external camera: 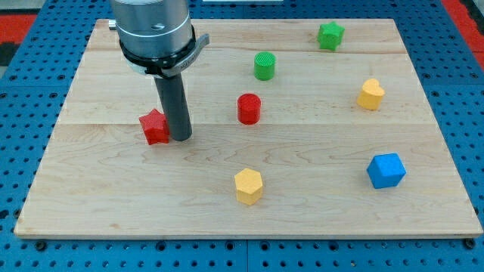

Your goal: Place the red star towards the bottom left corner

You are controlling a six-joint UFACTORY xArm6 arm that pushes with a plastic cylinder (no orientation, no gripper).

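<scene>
Now tip set touching red star on right, left-centre of frame; leftward-downward push favoured; no hand fitted.

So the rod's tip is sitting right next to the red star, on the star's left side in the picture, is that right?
Not quite. My tip is right next to the red star, but on the star's right side in the camera view, not its left.
</scene>
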